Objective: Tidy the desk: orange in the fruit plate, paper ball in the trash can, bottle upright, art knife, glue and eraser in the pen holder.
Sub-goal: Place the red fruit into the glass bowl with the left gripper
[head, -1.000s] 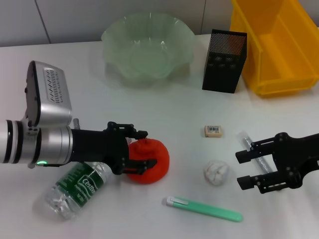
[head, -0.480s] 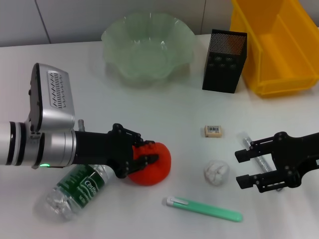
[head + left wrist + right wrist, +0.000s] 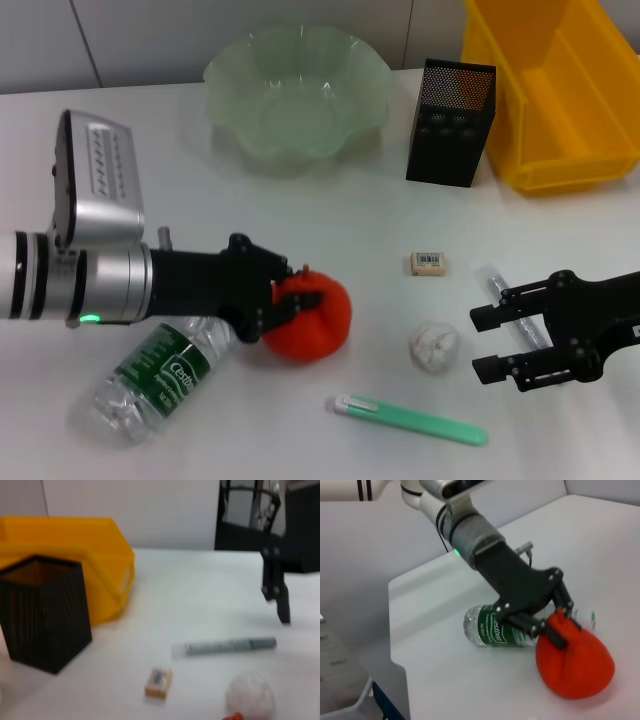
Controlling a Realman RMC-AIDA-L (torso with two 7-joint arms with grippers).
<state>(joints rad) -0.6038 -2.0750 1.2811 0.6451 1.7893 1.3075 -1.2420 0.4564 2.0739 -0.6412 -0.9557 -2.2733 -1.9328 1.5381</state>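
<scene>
Two black fingers of the left hand (image 3: pixel 296 303) are clamped on the round red-orange orange (image 3: pixel 310 319), which is just off the white surface (image 3: pixel 350 220). Just beside it lies the clear plastic bottle (image 3: pixel 150 377), its green label partly readable, perhaps "Cestbon". Right hand (image 3: pixel 484 343) hovers with fingers apart near the white crumpled paper ball (image 3: pixel 433 346)

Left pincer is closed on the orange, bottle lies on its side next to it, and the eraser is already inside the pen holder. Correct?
Not quite. The eraser lies on the desk, apart from the pen holder, as the head view shows. The left pincer does grip the orange, and the bottle lies beside it.
</scene>
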